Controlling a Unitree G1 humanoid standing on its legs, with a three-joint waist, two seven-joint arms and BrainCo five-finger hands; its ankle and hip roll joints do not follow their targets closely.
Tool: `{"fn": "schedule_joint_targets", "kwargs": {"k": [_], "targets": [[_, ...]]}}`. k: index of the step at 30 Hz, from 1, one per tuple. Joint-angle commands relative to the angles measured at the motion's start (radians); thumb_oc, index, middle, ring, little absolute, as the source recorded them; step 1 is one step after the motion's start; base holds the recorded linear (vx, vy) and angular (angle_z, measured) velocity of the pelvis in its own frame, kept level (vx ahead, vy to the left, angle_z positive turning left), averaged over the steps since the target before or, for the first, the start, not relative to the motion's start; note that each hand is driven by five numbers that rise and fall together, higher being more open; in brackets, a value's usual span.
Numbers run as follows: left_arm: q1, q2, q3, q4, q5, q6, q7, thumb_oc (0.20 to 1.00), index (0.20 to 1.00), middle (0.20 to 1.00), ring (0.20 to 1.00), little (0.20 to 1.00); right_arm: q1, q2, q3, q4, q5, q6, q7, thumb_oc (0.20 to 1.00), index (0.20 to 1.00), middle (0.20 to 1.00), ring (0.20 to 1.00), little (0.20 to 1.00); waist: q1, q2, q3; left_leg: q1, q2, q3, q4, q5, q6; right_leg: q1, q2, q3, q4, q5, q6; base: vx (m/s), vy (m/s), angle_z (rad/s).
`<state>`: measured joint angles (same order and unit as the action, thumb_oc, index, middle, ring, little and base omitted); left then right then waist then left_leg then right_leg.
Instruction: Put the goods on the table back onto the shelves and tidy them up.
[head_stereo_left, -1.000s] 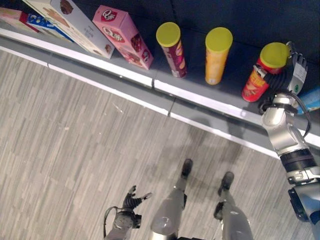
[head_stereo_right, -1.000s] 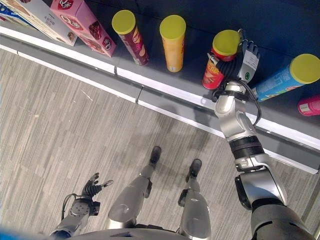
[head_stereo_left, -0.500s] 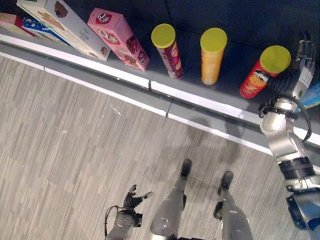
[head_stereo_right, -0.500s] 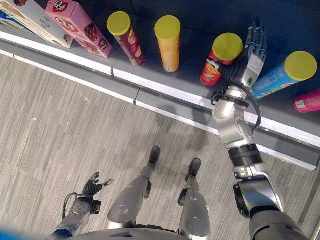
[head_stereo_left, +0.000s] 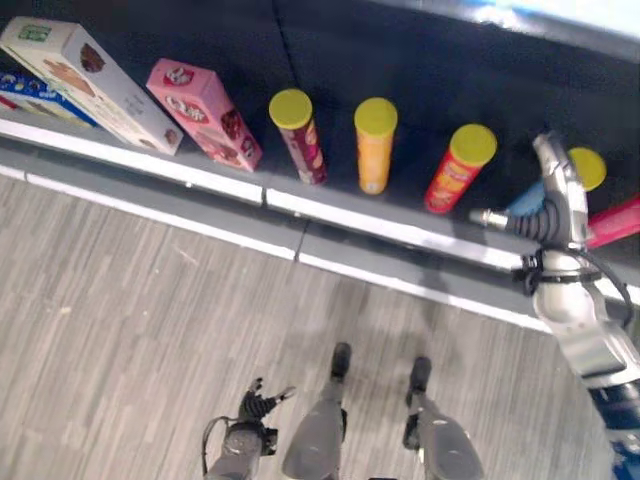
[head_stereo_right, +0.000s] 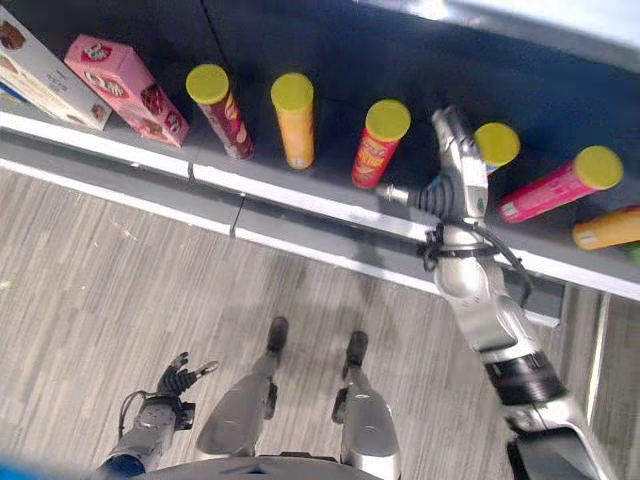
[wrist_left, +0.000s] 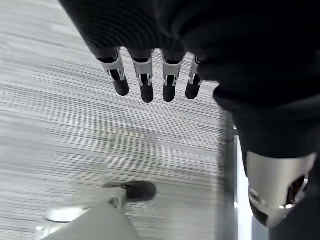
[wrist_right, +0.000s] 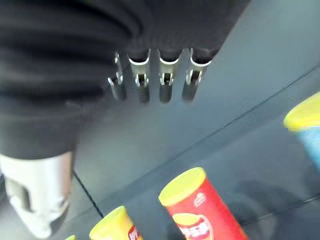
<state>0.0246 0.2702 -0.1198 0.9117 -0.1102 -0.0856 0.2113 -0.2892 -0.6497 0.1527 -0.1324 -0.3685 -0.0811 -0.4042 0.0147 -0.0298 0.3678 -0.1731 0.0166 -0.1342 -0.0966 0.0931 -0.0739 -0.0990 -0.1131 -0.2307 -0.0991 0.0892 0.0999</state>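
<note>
Right hand (head_stereo_right: 452, 170) sits raised over the shelf (head_stereo_right: 330, 170) at about 2 o'clock from me, fingers straight, thumb out sideways, holding nothing. I see the red can (head_stereo_right: 380, 142) standing just beside it at its 9 o'clock, apart from the thumb, with the orange can (head_stereo_right: 293, 118) and maroon can (head_stereo_right: 220, 109) in a row further along and the blue can (head_stereo_right: 494, 146) behind the hand. Left hand (head_stereo_left: 254, 405) hangs low at 7 o'clock, fingers relaxed, empty.
</note>
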Motion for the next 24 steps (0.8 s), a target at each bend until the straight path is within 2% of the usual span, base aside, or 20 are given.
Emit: {"fn": "schedule_joint_targets", "kwargs": {"k": [1,5,8,10,13,17,19,20,21,22,24], "targets": [[0.015,0.044,-0.016,0.045,0.045,-0.009,-0.032,1.0,1.0,1.0,1.0,1.0,-0.015,-0.087,0.032,-0.041,0.055,-0.081,0.124,1.0,1.0,1.0,1.0,1.0,-0.003,-0.008,-0.099,0.097,0.005,0.119,0.033,-0.14,0.011,0.038,-0.054,0.082,0.071,-0.112,0.095,0.04,0.196,-0.21],[0.014,0.047,-0.017,0.056,0.058,-0.005,-0.041,1.0,1.0,1.0,1.0,1.0,-0.008,-0.118,0.043,-0.03,0.069,-0.079,0.166,1.0,1.0,1.0,1.0,1.0,-0.008,-0.023,-0.122,0.121,-0.001,0.137,0.045,-0.158,0.024,0.045,-0.061,0.103,0.085,-0.104,0.103,0.01,0.125,-0.17],[0.015,0.049,-0.005,0.076,0.068,-0.003,-0.043,1.0,1.0,1.0,1.0,1.0,0.007,-0.12,0.041,-0.01,0.106,-0.078,0.19,1.0,1.0,1.0,1.0,1.0,-0.027,-0.037,-0.134,0.146,-0.009,0.167,0.053,-0.177,0.039,0.033,-0.07,0.143,0.118,-0.089,0.118,-0.02,0.114,-0.29],[0.019,0.05,-0.002,0.078,0.07,-0.004,-0.045,1.0,1.0,1.0,1.0,1.0,0.022,-0.116,0.031,-0.015,0.118,-0.082,0.196,1.0,1.0,1.0,1.0,1.0,-0.028,-0.04,-0.133,0.15,-0.012,0.177,0.056,-0.182,0.044,0.025,-0.072,0.155,0.129,-0.088,0.121,-0.02,0.064,-0.26],[0.018,0.061,0.009,0.087,0.081,-0.004,-0.046,1.0,1.0,1.0,1.0,1.0,0.058,-0.099,-0.008,-0.024,0.126,-0.081,0.189,1.0,1.0,1.0,1.0,1.0,-0.055,-0.044,-0.115,0.162,-0.011,0.214,0.068,-0.19,0.061,-0.034,-0.065,0.192,0.204,-0.068,0.137,-0.08,0.064,-0.36],[0.021,0.076,0.021,0.077,0.091,-0.004,-0.046,1.0,1.0,1.0,1.0,1.0,0.076,-0.087,-0.033,-0.035,0.124,-0.083,0.178,1.0,1.0,1.0,1.0,1.0,-0.06,-0.041,-0.101,0.158,0.014,0.252,0.088,-0.191,0.059,-0.05,-0.078,0.168,0.222,-0.063,0.136,-0.09,-0.047,-0.5],[0.031,0.086,0.034,0.066,0.087,-0.004,-0.043,1.0,1.0,1.0,1.0,1.0,0.087,-0.085,-0.058,-0.038,0.119,-0.081,0.17,1.0,1.0,1.0,1.0,1.0,-0.057,-0.035,-0.101,0.138,0.058,0.281,0.111,-0.187,0.052,-0.041,-0.134,0.112,0.219,-0.047,0.116,-0.11,-0.139,-0.42],[0.032,0.086,0.034,0.065,0.087,-0.003,-0.044,1.0,1.0,1.0,1.0,1.0,0.088,-0.085,-0.058,-0.038,0.119,-0.081,0.17,1.0,1.0,1.0,1.0,1.0,-0.056,-0.035,-0.1,0.138,0.06,0.281,0.114,-0.19,0.052,-0.039,-0.133,0.111,0.217,-0.047,0.115,-0.09,-0.123,-0.39],[0.035,0.09,0.036,0.06,0.086,-0.003,-0.044,1.0,1.0,1.0,1.0,1.0,0.092,-0.088,-0.068,-0.04,0.12,-0.081,0.169,1.0,1.0,1.0,1.0,1.0,-0.054,-0.034,-0.103,0.127,0.075,0.29,0.123,-0.191,0.047,-0.029,-0.161,0.086,0.21,-0.036,0.112,-0.13,-0.204,-0.61],[0.041,0.094,0.042,0.05,0.078,-0.004,-0.039,1.0,1.0,1.0,1.0,1.0,0.086,-0.096,-0.074,-0.037,0.118,-0.08,0.165,1.0,1.0,1.0,1.0,1.0,-0.047,-0.039,-0.114,0.107,0.102,0.314,0.138,-0.187,0.036,-0.007,-0.219,0.043,0.192,0.008,0.121,-0.17,-0.313,-0.67],[0.045,0.1,0.051,0.037,0.065,-0.006,-0.035,1.0,1.0,1.0,1.0,1.0,0.09,-0.105,-0.086,-0.04,0.117,-0.08,0.164,1.0,1.0,1.0,1.0,1.0,-0.04,-0.05,-0.125,0.089,0.137,0.339,0.16,-0.19,0.019,0.003,-0.279,0.007,0.171,0.081,0.142,-0.11,-0.268,-0.58]]}}
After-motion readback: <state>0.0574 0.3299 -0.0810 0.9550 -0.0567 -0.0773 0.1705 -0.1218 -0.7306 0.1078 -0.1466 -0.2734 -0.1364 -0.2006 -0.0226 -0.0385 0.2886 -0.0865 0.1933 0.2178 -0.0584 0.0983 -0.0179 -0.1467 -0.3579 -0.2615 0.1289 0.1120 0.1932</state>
